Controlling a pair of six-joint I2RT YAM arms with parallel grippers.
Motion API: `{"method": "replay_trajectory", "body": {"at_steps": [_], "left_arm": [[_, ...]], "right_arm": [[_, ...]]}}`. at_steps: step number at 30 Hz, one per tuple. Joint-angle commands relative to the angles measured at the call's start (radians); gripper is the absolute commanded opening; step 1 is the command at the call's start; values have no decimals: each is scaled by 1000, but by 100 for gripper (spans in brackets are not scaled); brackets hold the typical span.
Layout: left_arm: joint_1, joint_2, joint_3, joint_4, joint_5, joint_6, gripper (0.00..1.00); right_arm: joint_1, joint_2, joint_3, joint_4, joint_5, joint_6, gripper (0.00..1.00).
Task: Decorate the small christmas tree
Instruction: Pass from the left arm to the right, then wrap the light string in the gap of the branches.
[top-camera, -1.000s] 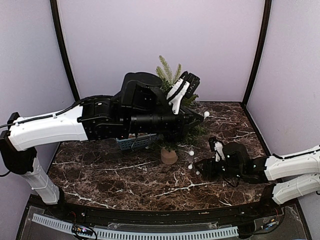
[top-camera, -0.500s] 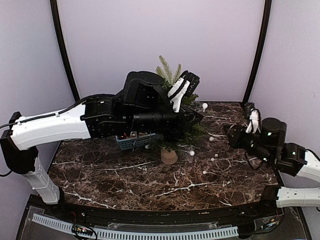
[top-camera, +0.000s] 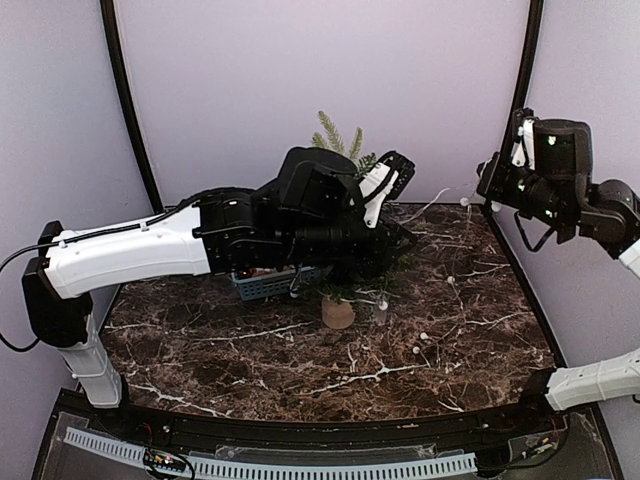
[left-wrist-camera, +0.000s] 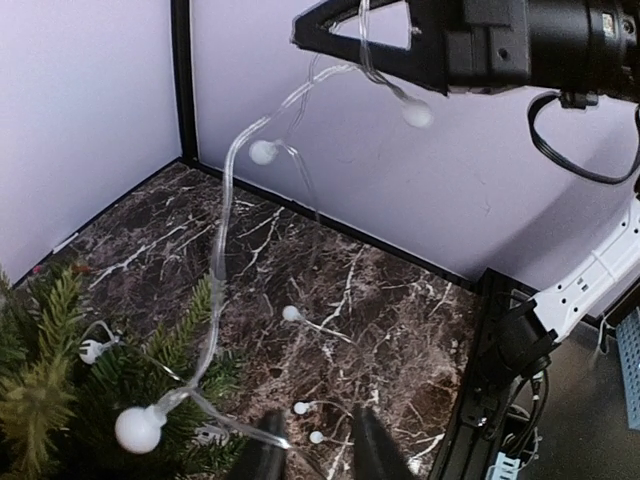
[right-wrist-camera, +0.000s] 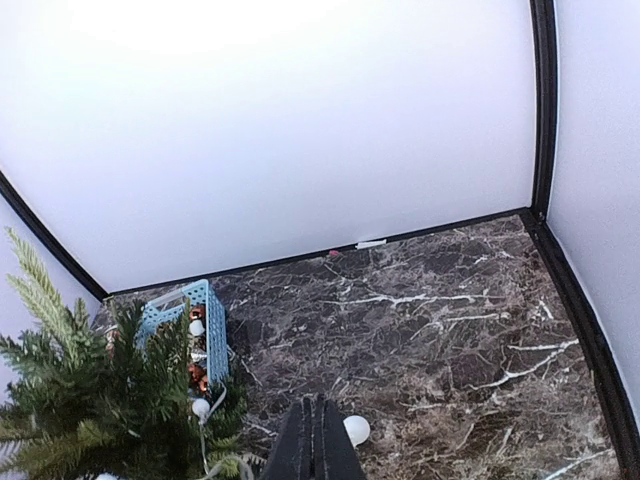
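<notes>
The small christmas tree (top-camera: 338, 138) stands mid-table on its wooden base (top-camera: 338, 312). My left arm lies across it, and my left gripper (top-camera: 403, 238) sits just right of the branches. In the left wrist view the left gripper (left-wrist-camera: 315, 415) is open a little, and the clear light string (left-wrist-camera: 225, 215) runs past its left finger. From the tree (left-wrist-camera: 60, 370) the string climbs to my right gripper (left-wrist-camera: 315, 28), which is shut on it. The right gripper (top-camera: 487, 182) hangs high at the back right. In its wrist view the right gripper (right-wrist-camera: 320, 405) is pressed shut beside a white bulb (right-wrist-camera: 356, 430).
A blue basket (top-camera: 268, 283) of ornaments sits left of the tree, also seen as the basket (right-wrist-camera: 185, 305) in the right wrist view. Loose bulbs (top-camera: 422, 337) of the string trail over the marble right of the tree base. Walls enclose the back and both sides.
My right arm closed on the light string low at the front right, then rose to the back right, lifting the string. The left gripper shifted slightly right and its jaws parted.
</notes>
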Motion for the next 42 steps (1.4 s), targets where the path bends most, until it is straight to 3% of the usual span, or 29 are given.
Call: {"method": "replay_trajectory", "body": {"at_steps": [1,4,8,17,26,32,42], "left_arm": [[3,-40,25,-10,47,13,31],[3,-82,2,-3,95,21,49],[3,-135,-23,-12,196,25,62],[3,-213,-2,-145,224,5,79],[10,-275,8,-185,89,-10,81],[72,-348,3,-158,13,-23,81],[403,-417,-59,-122,117,-121,80]], "right_arm": [[-29,99,204,-42,-11,-58,0],[-44,156,311,-49,-28,-91,0],[-68,224,428,-68,-24,-126,0],[-114,338,622,-71,-48,-151,0],[-130,406,749,-29,-91,-149,0],[-153,468,780,27,-65,-187,0],[-210,608,772,118,-72,-178,0]]}}
